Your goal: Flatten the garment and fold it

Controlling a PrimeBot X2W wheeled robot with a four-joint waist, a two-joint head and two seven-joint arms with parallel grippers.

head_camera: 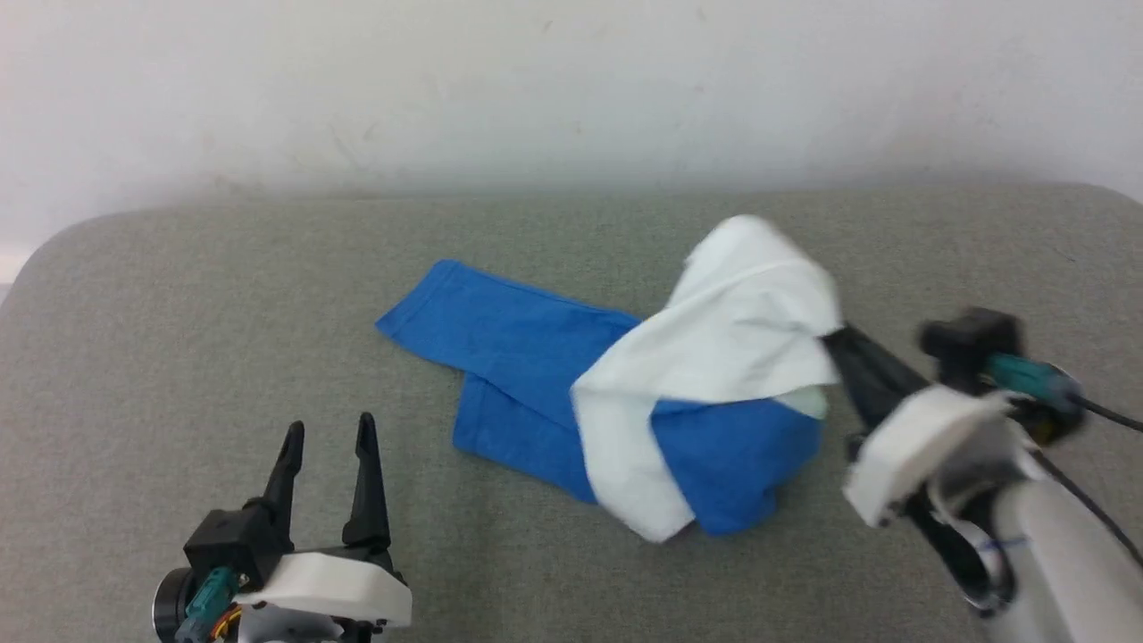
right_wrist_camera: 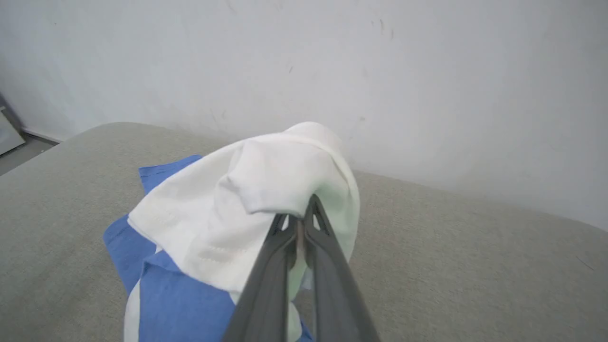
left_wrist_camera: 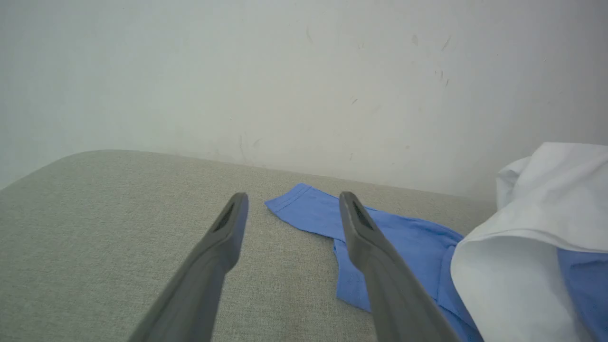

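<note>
- A grey, cloth-covered bench (head_camera: 179, 313) with rounded corners stands against a plain pale wall (head_camera: 571, 89).
- The garment (head_camera: 625, 384) lies bunched right of the bench's centre. It is a long-sleeved shirt with a white body and bright blue sleeves.
- One blue sleeve stretches flat up and to the left from the heap, its cuff pointing toward the wall. More blue cloth lies folded below it.
- A white part of the garment is raised off the bench in a peak and drapes down over the blue cloth in a broad band.
- The right hand (head_camera: 839, 344) comes in from the right edge of the head view, blurred, its dark fingers together at the edge of the raised white cloth.
- In the right wrist view the right hand (right_wrist_camera: 299, 213) has both fingers pressed together on a fold of the white cloth of the garment (right_wrist_camera: 247, 199), which hangs around their tips.
- The left hand (head_camera: 329, 427) sits low at the lower left above bare bench, well apart from the garment, with its two fingers spread apart and nothing between them.
- In the left wrist view the left hand (left_wrist_camera: 293, 197) points toward the wall, with the garment (left_wrist_camera: 418, 242) beyond and right of its fingers.
</note>
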